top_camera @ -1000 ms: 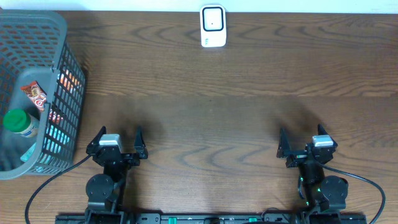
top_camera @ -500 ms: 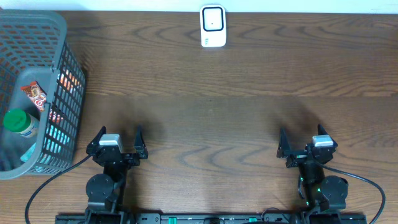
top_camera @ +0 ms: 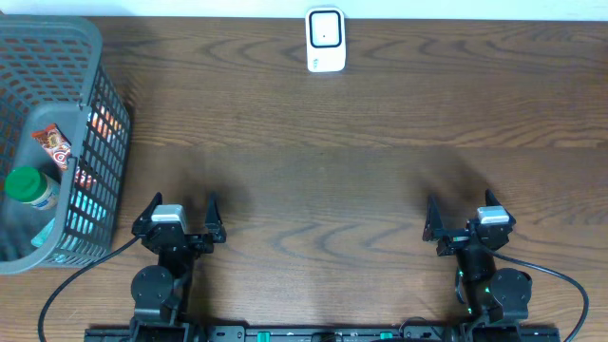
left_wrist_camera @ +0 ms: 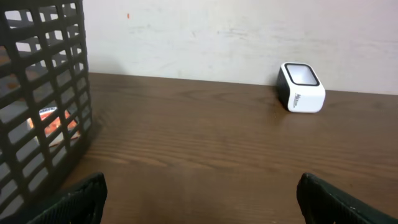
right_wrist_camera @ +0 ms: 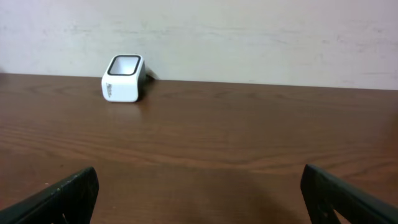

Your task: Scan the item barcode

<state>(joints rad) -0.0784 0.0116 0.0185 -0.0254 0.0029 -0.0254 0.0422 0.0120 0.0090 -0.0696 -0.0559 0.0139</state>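
Note:
A white barcode scanner stands at the far edge of the table, mid-width; it also shows in the left wrist view and the right wrist view. Items lie in a grey mesh basket at the far left: a green-capped bottle and a red snack bar, with more packets seen through the mesh. My left gripper rests open near the front edge, just right of the basket. My right gripper rests open at the front right. Both hold nothing.
The basket wall fills the left side of the left wrist view, with an orange packet behind the mesh. A pale wall runs behind the table's far edge. Bare dark wood lies between the grippers and the scanner.

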